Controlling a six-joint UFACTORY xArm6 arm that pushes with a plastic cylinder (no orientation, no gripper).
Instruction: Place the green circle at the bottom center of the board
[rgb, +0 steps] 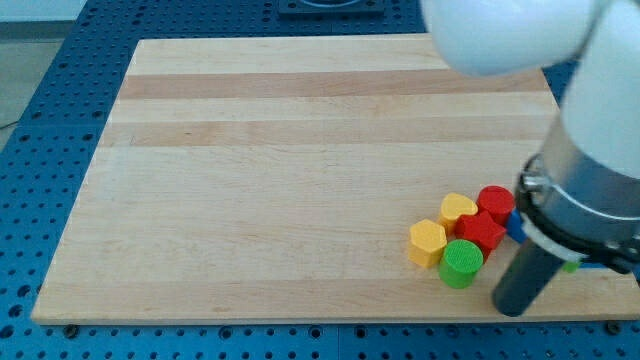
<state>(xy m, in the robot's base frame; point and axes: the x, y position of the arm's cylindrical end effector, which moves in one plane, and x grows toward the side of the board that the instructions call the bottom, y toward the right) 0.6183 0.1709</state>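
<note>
Down at the view's lower right, the green circle (461, 263) sits at the bottom of a tight cluster, touching a yellow block (428, 242) and a red block (481, 232). My tip (512, 306), a bare rod holding nothing, rests just right of it on the table (250, 200), seemingly placed to shove it leftward toward bottom centre.

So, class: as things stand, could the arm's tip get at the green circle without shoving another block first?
Probably yes. My tip sits just to the view's right of the green circle, with bare board between them. The red block and yellow hexagon crowd its top and left sides only.
</note>
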